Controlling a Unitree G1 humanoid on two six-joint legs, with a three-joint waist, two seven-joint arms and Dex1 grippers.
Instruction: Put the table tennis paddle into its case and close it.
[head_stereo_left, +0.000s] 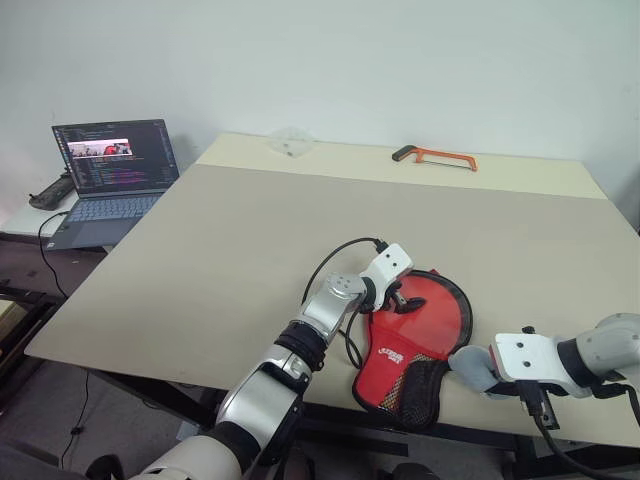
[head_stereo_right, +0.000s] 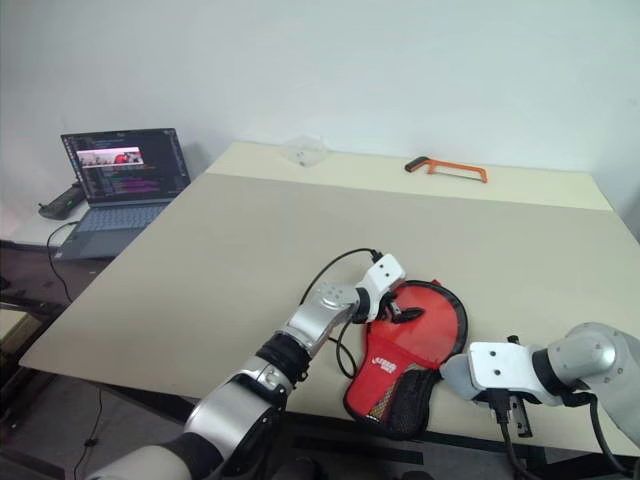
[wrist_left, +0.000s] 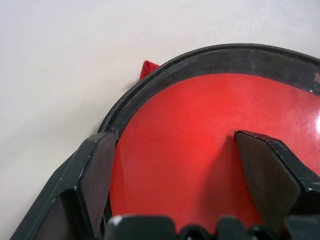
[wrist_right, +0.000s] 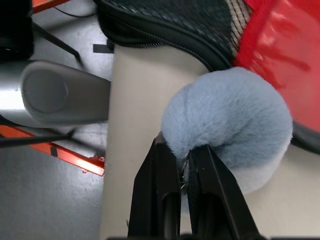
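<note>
The paddle (wrist_left: 200, 150) is seen inside the case (head_stereo_left: 415, 345) near the tabletop's (head_stereo_left: 250, 230) front edge, its handle hidden. The left gripper (wrist_left: 175, 165) is spread wide over the red face. The right gripper (wrist_right: 182, 167) is pinched on the fuzzy ball (wrist_right: 230, 120). A hacksaw (head_stereo_left: 435, 156) is seen at the far edge, a laptop (head_stereo_left: 110, 180) beside the left edge.

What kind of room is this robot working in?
Probably a lab or workshop: a large plain beige table, an open grey laptop showing code on a side desk, and an orange-framed hacksaw lying about.
</note>
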